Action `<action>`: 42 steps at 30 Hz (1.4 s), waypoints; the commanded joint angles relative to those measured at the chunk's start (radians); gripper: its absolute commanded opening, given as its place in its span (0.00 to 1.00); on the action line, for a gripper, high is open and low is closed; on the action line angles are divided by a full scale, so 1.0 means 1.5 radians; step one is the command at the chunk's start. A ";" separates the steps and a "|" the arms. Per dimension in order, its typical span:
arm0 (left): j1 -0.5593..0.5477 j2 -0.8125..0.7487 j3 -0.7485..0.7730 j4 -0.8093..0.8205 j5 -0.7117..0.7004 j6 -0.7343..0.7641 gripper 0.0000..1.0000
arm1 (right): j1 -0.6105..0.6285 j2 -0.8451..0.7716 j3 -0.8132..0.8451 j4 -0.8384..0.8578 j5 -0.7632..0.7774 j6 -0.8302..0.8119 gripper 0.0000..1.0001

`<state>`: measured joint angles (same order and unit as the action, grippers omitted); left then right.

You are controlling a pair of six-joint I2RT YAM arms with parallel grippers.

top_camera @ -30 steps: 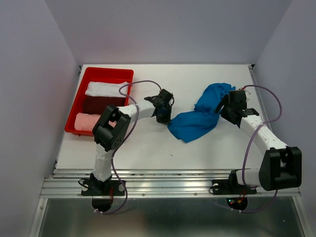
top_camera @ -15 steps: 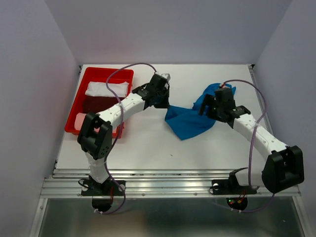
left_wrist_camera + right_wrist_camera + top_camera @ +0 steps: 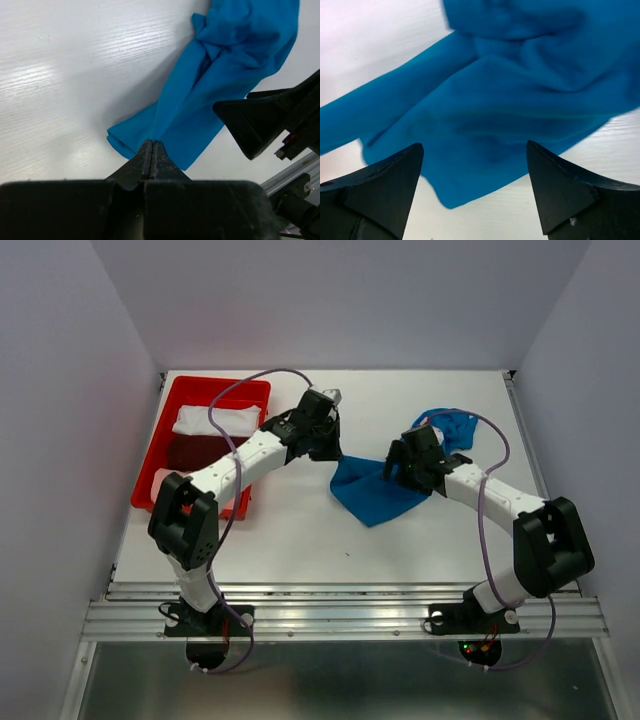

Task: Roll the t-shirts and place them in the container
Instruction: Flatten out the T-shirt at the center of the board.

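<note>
Left gripper: its 2 fingers are pressing flat together and pinching a thin edge of the blue t-shirt right at their tips. From that pinch the cloth is fanning away ahead of the fingers in a loose wedge and bunching into folds at its far end.

Right gripper: its 2 fingers are standing wide apart and gripping nothing. They are hovering over the middle of the same shirt, which is lying directly beneath them on the white table.

Assessment: the shirt is reading as light, limp cloth, creasing wherever it is unsupported and likely offering decent friction. Breakage is not a concern. Judged best hold: a hem or seam edge opposite the left pinch, so that 2 grips are stretching the fabric flat for rolling.

Farther off, beyond the left arm's outer side, a white t-shirt, a dark maroon t-shirt and a pale pink t-shirt are sitting bundled in a red tray.
</note>
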<state>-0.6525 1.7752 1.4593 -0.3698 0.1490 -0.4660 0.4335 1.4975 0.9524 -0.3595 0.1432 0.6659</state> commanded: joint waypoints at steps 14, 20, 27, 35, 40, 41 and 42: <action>0.067 -0.113 -0.016 0.037 0.047 -0.021 0.00 | -0.155 0.066 0.074 0.030 0.076 -0.068 0.82; 0.081 -0.128 0.003 0.031 0.047 -0.015 0.00 | -0.170 0.125 0.139 0.085 0.026 -0.076 0.24; 0.137 -0.169 0.110 -0.009 0.035 0.027 0.00 | -0.170 0.013 0.302 0.031 -0.016 -0.115 0.01; 0.187 -0.211 0.268 -0.023 0.003 0.050 0.00 | -0.170 -0.060 0.414 -0.030 -0.015 -0.151 0.01; 0.195 -0.241 0.308 -0.019 0.000 0.054 0.00 | -0.170 -0.125 0.443 -0.058 -0.062 -0.152 0.02; 0.195 -0.255 0.312 -0.011 0.001 0.053 0.00 | -0.170 -0.135 0.447 -0.057 -0.076 -0.152 0.02; 0.196 -0.262 0.313 -0.005 0.000 0.053 0.00 | -0.170 -0.143 0.452 -0.057 -0.088 -0.157 0.02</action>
<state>-0.3645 1.4364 1.8832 -0.4202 0.1600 -0.4122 0.1841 1.3376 1.5692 -0.4309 0.0879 0.4625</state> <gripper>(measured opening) 0.017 0.037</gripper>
